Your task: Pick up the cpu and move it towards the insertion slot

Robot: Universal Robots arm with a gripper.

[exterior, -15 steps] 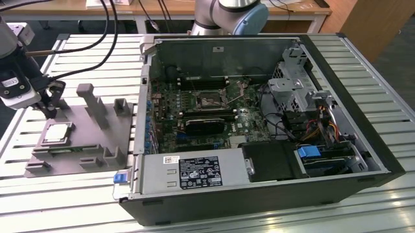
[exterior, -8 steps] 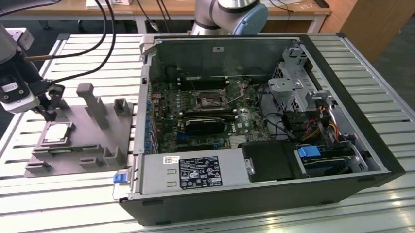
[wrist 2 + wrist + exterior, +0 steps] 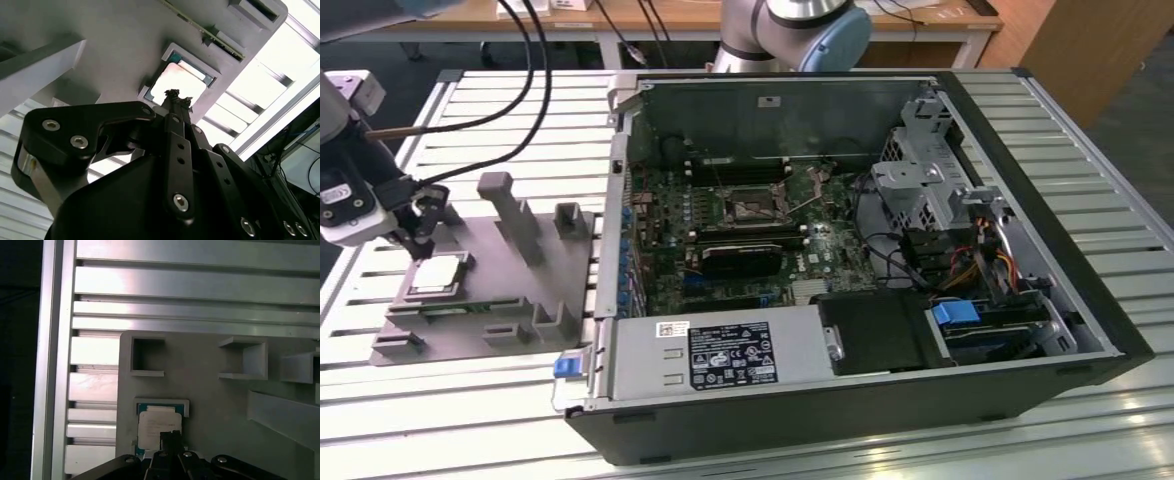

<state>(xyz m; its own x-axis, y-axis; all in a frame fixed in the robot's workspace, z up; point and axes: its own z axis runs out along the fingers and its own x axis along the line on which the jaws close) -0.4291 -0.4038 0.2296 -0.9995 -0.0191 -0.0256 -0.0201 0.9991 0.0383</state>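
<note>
Observe claw [image 3: 419, 243] pinched narrow, empty, tips just over cpu [image 3: 438, 272]; cannot tell contact. Find cpu seated flat in pocket of grey fixture plate [image 3: 487, 250] on slatted worktop [image 3: 480, 110], 9 o'clock of open computer case [image 3: 854, 410]. Locate insertion slot [image 3: 754, 207] inside case, well apart from cpu.

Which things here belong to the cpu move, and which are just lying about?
Job: cpu, seated in the grey fixture; insertion slot; pincer, over the cpu.
Lying about: black heatsink; power supply; drive cage.
</note>
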